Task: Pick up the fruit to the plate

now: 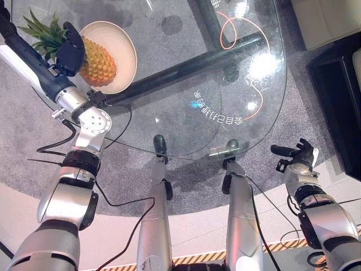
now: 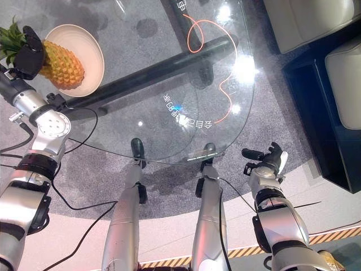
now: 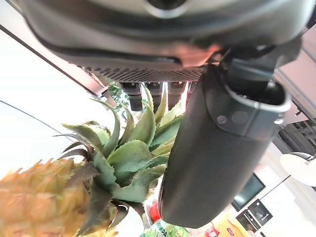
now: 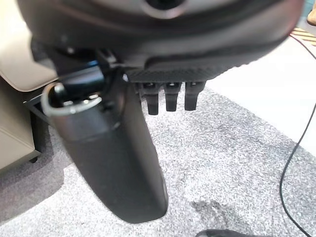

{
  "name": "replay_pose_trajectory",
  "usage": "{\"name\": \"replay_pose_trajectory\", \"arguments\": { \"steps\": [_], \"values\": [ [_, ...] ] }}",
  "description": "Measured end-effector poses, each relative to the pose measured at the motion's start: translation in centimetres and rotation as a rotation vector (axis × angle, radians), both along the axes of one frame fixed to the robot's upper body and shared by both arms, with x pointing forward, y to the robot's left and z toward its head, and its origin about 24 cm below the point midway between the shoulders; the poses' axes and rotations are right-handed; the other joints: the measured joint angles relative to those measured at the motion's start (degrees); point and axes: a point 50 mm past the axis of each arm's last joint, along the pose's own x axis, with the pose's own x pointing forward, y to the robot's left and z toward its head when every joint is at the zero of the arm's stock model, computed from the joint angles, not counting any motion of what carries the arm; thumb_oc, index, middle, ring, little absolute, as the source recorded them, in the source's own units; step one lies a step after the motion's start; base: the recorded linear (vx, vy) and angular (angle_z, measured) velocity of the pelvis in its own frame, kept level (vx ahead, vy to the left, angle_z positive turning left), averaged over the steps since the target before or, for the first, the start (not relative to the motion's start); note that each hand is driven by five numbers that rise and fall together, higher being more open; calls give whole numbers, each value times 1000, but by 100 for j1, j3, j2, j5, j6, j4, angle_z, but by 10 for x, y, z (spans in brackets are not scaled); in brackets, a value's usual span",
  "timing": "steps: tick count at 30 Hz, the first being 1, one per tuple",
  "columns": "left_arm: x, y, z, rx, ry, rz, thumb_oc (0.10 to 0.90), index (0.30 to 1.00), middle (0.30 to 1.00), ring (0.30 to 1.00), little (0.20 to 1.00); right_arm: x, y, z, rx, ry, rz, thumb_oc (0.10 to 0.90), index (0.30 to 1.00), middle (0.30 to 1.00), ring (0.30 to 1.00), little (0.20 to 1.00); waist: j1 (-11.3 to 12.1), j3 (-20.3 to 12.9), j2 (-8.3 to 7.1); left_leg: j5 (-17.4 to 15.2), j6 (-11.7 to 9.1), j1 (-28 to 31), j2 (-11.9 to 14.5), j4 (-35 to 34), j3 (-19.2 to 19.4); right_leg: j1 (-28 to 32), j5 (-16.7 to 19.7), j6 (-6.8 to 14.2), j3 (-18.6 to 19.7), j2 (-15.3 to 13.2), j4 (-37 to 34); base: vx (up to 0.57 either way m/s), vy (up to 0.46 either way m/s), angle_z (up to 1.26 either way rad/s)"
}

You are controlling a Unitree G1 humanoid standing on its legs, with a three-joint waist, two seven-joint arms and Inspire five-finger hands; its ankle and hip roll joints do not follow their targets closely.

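A pineapple (image 1: 99,65) lies on its side on a cream plate (image 1: 125,45) at the far left of the glass table; its green crown (image 1: 39,31) juts past the plate's left rim. My left hand (image 1: 69,49) sits at the base of the crown, fingers straight, not curled round the fruit. The left wrist view has its thumb (image 3: 217,148) lying straight beside the crown leaves (image 3: 131,158), with the fruit's body (image 3: 39,202) close by. My right hand (image 1: 299,158) hangs open off the table's near right edge, over grey carpet (image 4: 237,148).
The round glass table (image 1: 265,113) has a dark bar (image 1: 186,68) beneath it and an orange line printed on the glass at the far right. A dark cabinet (image 1: 338,84) and a beige seat (image 1: 324,20) stand to the right.
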Motion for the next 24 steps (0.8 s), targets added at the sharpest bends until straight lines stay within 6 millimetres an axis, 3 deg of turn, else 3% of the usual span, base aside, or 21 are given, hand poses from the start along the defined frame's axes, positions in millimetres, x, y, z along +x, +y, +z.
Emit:
{"name": "replay_pose_trajectory", "arguments": {
  "steps": [13,24],
  "values": [
    [-6,-6,-15,27,-5,-78,800,900,900,900,900,0,0,0,12,-8,-9,800,900,900,900,900,72,0,0,12,1,12,-2,4,-59,54,-1,-1,-53,-2,0,-4,-6,1],
    [-10,-23,-25,18,-40,-188,800,900,900,900,900,-1,2,-4,30,-8,-21,800,900,900,900,900,243,0,1,37,-2,106,-6,8,-172,158,-78,-54,-149,-21,146,-15,-10,4]
  ]
}}
